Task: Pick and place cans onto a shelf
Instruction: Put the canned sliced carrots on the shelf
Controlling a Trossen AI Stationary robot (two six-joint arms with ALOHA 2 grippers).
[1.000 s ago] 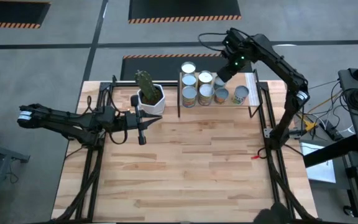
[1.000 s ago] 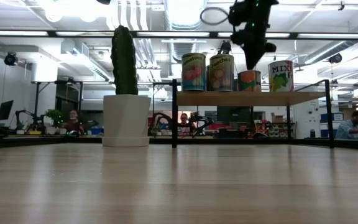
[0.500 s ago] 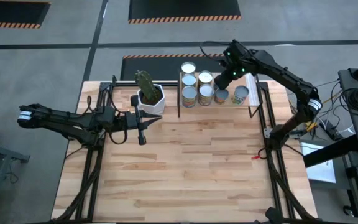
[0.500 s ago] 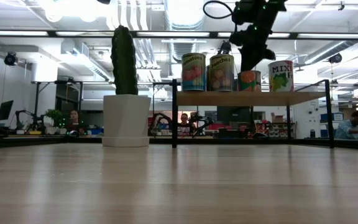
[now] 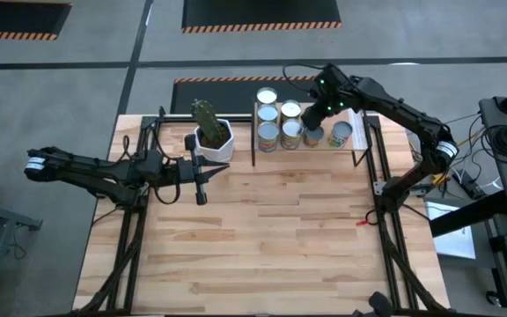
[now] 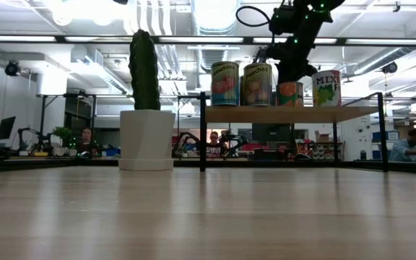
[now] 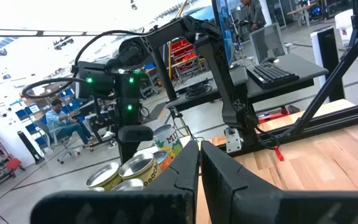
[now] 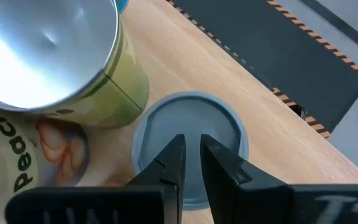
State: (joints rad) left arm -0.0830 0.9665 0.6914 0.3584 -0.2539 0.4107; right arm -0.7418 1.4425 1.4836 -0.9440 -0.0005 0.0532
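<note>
Several cans [image 5: 278, 123] stand upright in a cluster on the light wooden shelf [image 5: 360, 117] at the table's far edge; in the low view they stand in a row [image 6: 257, 84] on the board [image 6: 280, 113]. My right gripper [image 5: 312, 115] is shut and points down over a grey-blue can [image 8: 191, 146] beside a peach-labelled can [image 8: 48, 74]. My left gripper [image 5: 202, 182] is shut and empty, high over the table's left half, near the cactus pot. My right gripper has its shut fingertips [image 8: 174, 158] over the round top of the grey-blue can [image 8: 225, 127], coming from above. The can stands upright on the shelf. I cannot tell whether the fingertips touch the top.
A white hexagonal pot with a cactus [image 5: 209, 132] stands left of the shelf. The shelf's black metal frame [image 6: 203, 133] rises from the table. The wooden tabletop [image 5: 271, 238] stretches toward the near edge. People sit in the room beyond [image 6: 213, 141].
My right arm has swung its elbow toward the table's right edge. Its gripper has tipped and shifted a little toward the near edge, staying over the cans on the shelf. The cans have stayed in place.
</note>
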